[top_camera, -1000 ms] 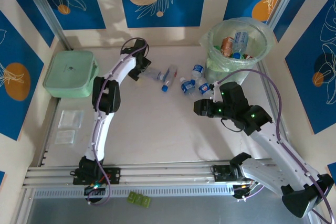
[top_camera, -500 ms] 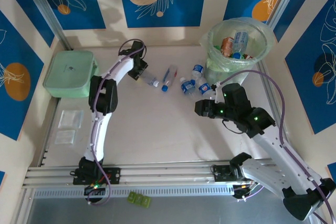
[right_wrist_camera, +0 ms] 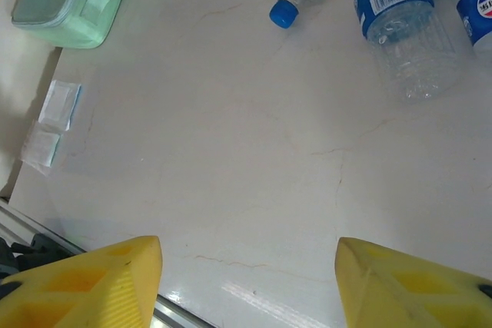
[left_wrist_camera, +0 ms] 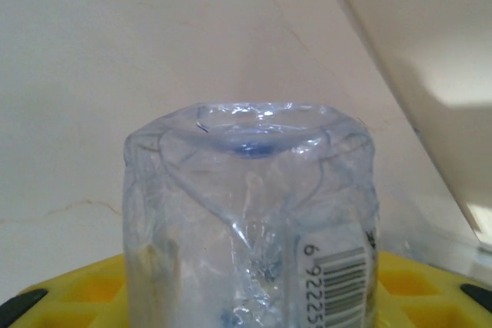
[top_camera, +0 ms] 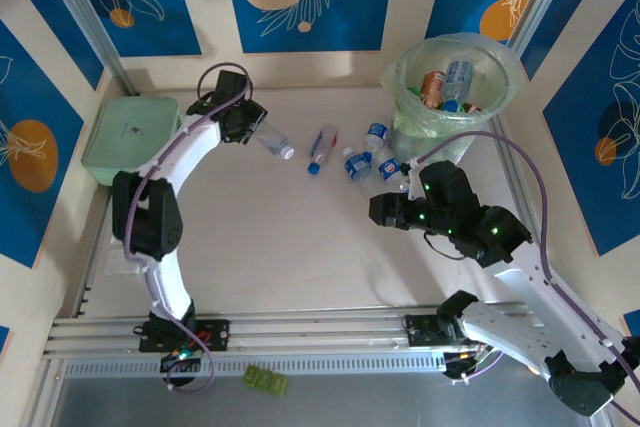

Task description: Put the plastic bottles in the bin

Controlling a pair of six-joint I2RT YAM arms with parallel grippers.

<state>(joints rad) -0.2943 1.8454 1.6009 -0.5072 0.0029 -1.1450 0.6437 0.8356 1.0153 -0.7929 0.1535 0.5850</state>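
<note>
Your left tool (top_camera: 247,127) is clamped on a clear bottle (top_camera: 272,141) near the green box (top_camera: 130,142). Lift it well above the tabletop (top_camera: 300,247) before you swing right to the bin (top_camera: 412,117), clearing the loose bottles (top_camera: 357,163) beside it. Your right tool (top_camera: 378,209) hangs part open and empty, so hold it out of the path.

Bright, even overhead light casts soft shadows on the pale desk (top_camera: 300,247) — glare streaks its near edge, and the close-up bottle (left_wrist_camera: 254,213) looks slightly blurred.
</note>
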